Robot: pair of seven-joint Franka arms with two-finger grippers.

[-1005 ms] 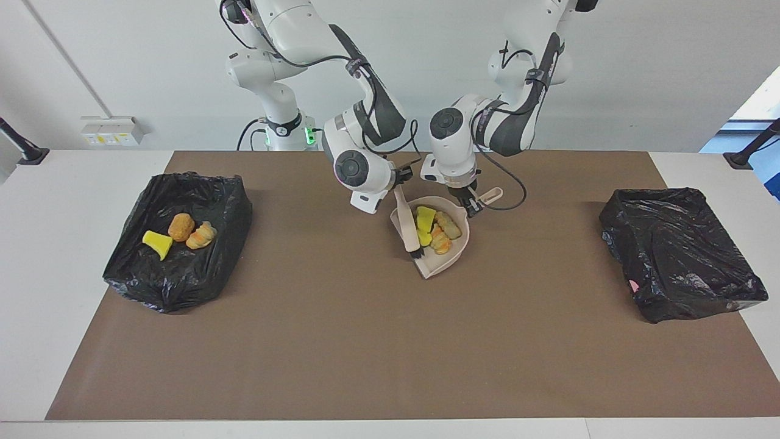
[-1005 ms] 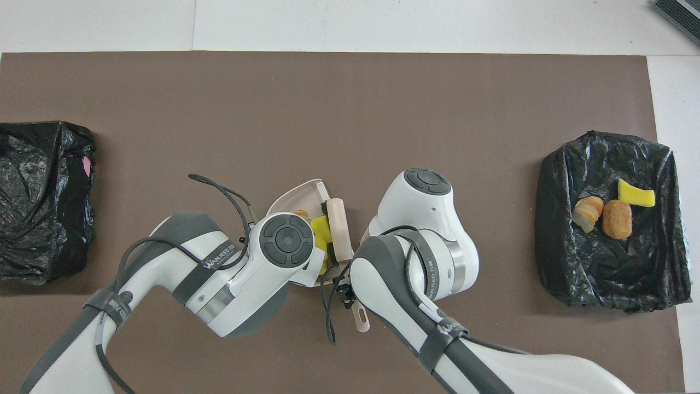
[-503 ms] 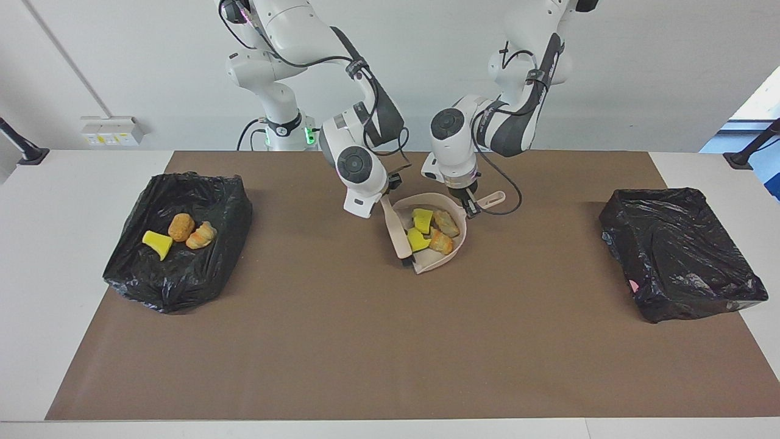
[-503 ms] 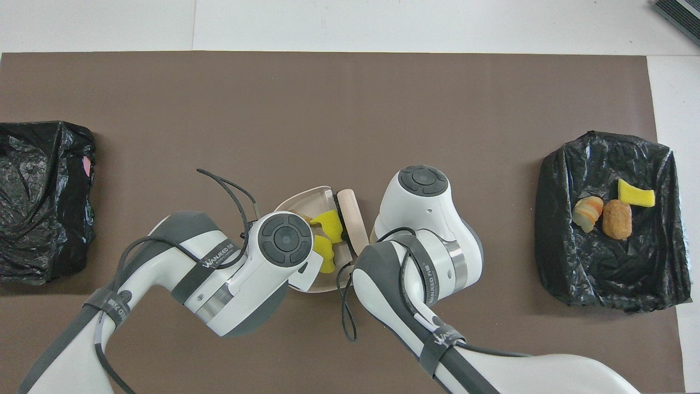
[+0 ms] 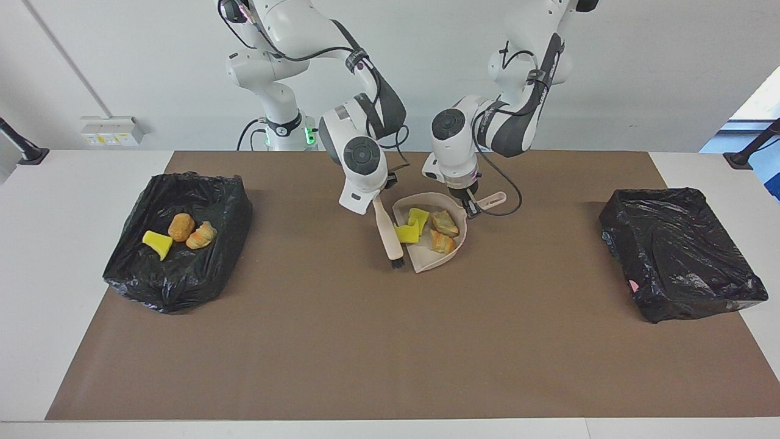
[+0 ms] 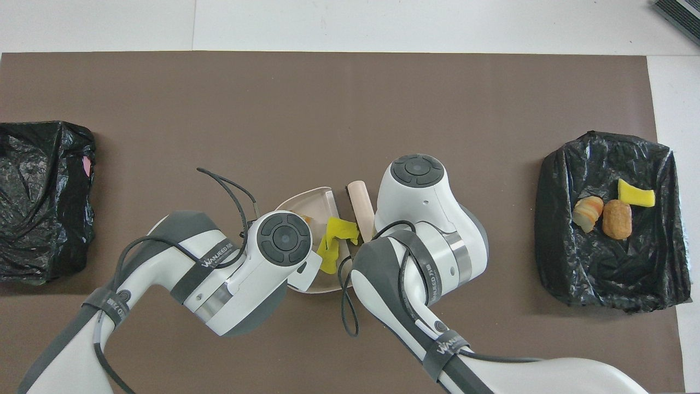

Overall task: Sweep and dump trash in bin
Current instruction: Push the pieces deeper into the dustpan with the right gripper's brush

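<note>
Brush (image 5: 388, 235) drawn clear of dustpan (image 5: 443, 259) toward 9 o'clock, clamped in right hand (image 5: 382, 196); left hand (image 5: 470, 208) clamped on dustpan handle (four trash pieces (image 5: 443, 223) aboard) — dumping next.

A robotics lab or test room. Two white robot arms (image 5: 365, 122) are mounted at twelve o'clock of a plain white table (image 5: 73, 201) covered by a brown mat (image 5: 365, 341). Bare white walls (image 5: 122, 61) back them, with a socket strip (image 5: 109, 130) at ten o'clock and black clamp mounts (image 5: 24, 149) at the table's corners.
</note>
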